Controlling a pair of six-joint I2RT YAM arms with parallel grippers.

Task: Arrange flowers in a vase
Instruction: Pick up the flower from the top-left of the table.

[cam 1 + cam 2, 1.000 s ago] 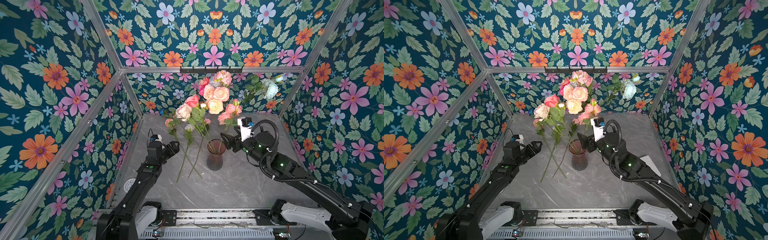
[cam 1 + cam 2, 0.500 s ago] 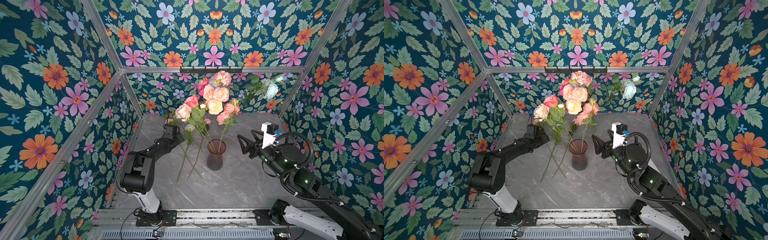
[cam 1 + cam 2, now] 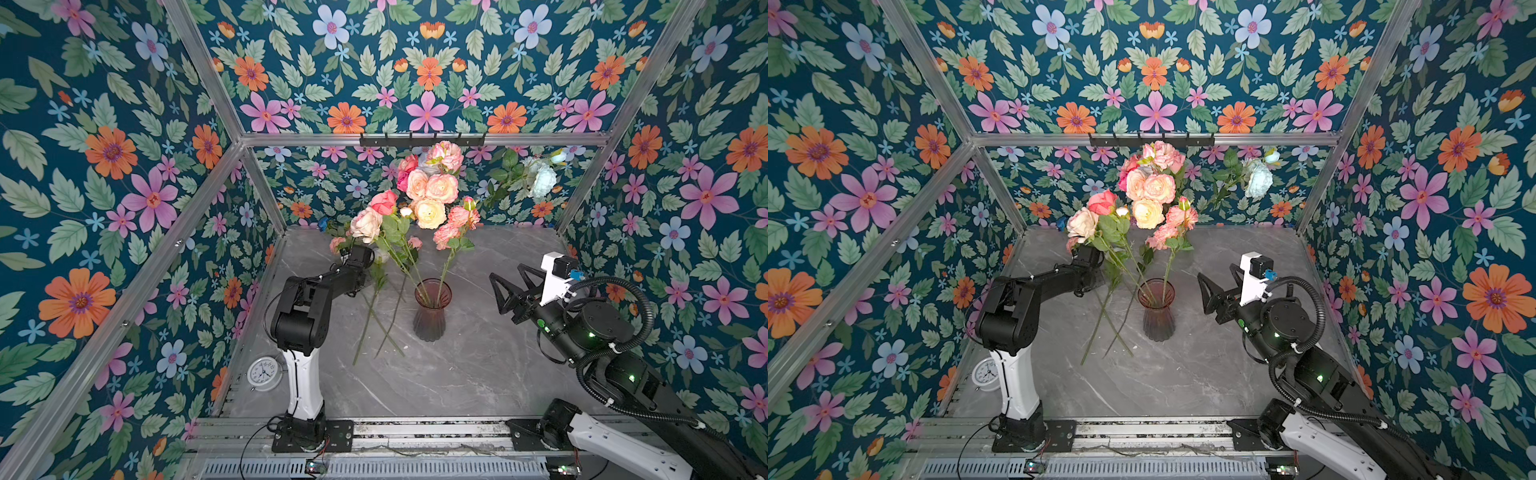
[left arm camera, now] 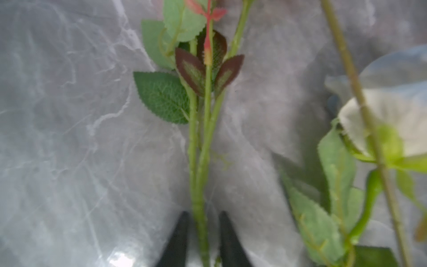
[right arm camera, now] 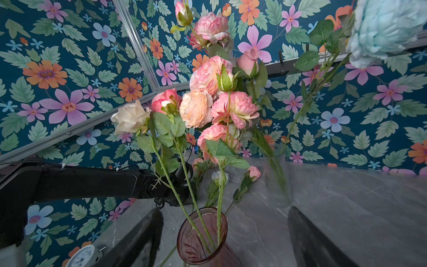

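STEP picking next flower | left gripper (image 4: 203, 216) straddling loose rose stem (image 4: 199, 180) lying on counter (image 3: 457, 374), 10 o'clock of pink vase (image 3: 432, 311), clamp unclear | right gripper (image 3: 507, 286) hovering spread wide, empty, 3 o'clock | NEXT likely firming grip, lifting, threading stem-end into vase

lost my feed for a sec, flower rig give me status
Left gripper jaws narrow around a loose flower stem on the table, grip unconfirmed. Right gripper open, empty, beside pink vase holding three flowers. Vased cream rose leans toward left gripper.
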